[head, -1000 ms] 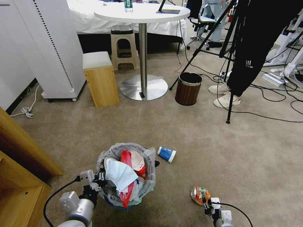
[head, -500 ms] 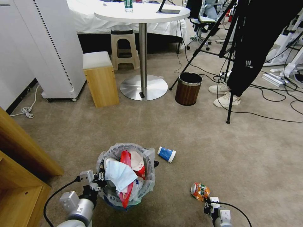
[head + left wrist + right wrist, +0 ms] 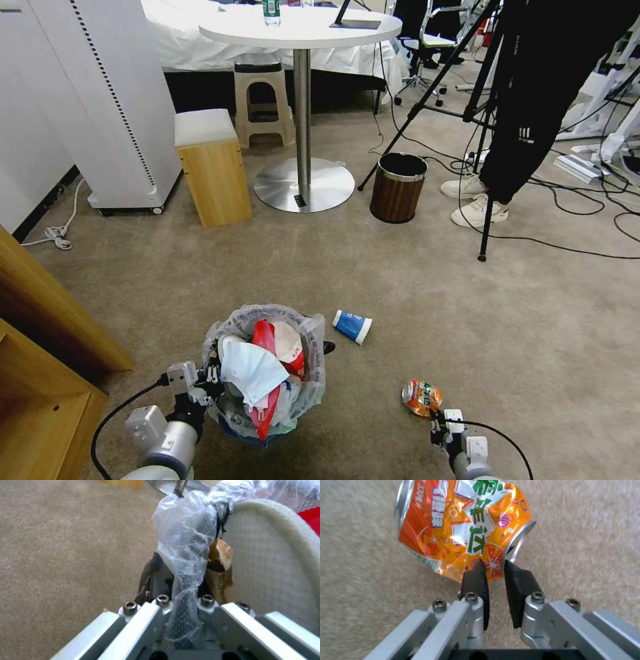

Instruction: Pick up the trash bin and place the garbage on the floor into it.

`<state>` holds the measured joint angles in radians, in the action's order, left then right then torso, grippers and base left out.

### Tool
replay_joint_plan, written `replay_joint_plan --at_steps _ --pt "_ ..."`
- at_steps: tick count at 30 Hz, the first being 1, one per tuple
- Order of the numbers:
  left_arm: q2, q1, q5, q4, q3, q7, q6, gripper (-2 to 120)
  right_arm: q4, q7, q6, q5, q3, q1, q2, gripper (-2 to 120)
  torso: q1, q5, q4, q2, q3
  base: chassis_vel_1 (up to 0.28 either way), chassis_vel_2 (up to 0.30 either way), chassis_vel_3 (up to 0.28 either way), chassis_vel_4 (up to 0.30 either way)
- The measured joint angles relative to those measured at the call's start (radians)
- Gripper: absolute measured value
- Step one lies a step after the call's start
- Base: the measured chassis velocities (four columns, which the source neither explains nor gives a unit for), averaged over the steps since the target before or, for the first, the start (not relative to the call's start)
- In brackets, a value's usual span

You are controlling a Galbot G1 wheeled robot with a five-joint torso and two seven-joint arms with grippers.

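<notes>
Right gripper: the right gripper (image 3: 493,567) is low over the carpet at the robot's right front. Its two dark pads (image 3: 475,580) are pressed on a crumpled edge of the crushed orange can (image 3: 463,527), pinching it. In the head view the can (image 3: 421,397) sits just in front of this gripper (image 3: 443,422); I cannot tell if it is clear of the floor (image 3: 467,313).

Left gripper: the left gripper (image 3: 212,375) is at the robot's left front, clamped on the rim of the trash bin (image 3: 265,407). The left wrist view shows the plastic liner (image 3: 186,545) and the mesh rim running between the closed fingers, with a crumpled brown paper or card piece and a white slipper (image 3: 273,552) just inside.

Trash bin: it stands upright, or hangs just above the carpet, to the left of the can and apart from it. It is already full to the top: a light-blue mask (image 3: 252,371) and red wrappers (image 3: 267,337) lie heaped in it.

Step in hand: I judge it is the picking of the can.

Next move: the can must rise and cross leftward to above the bin opening, then be let go; the grip is on a thin edge, so it may slip.

Still on the floor: a blue-white paper cup (image 3: 352,325) lies on its side, just beyond the bin.

Farther: a brown wood-grain bin (image 3: 397,188) stands near the round table (image 3: 300,27), not part of this work.
</notes>
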<state>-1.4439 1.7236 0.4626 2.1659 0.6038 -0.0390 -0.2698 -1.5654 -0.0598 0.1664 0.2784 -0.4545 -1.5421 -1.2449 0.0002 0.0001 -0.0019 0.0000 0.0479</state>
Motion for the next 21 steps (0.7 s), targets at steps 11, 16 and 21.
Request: replay_joint_plan --at_steps 11,16,21 --pt "0.002 -0.004 -0.016 -0.026 -0.01 0.001 -0.005 1 -0.076 0.09 -0.13 0.041 -0.012 -0.033 0.085 11 0.0 -0.0001 -0.0001 0.0 0.0 0.0 0.0 0.0 0.0" --pt "0.004 -0.001 -0.026 -0.026 -0.02 0.004 -0.008 1 -0.087 0.179 -0.265 0.083 -0.016 -0.028 0.106 11 0.0 -0.0001 -0.0001 0.0 0.0 0.0 0.0 0.0 0.0" --pt "0.003 -0.001 -0.034 -0.028 -0.025 0.007 -0.009 1 -0.1 0.239 -0.345 0.108 -0.021 -0.018 0.11 11 0.0 0.0 0.0 0.0 0.0 0.0 0.0 0.0 0.0"
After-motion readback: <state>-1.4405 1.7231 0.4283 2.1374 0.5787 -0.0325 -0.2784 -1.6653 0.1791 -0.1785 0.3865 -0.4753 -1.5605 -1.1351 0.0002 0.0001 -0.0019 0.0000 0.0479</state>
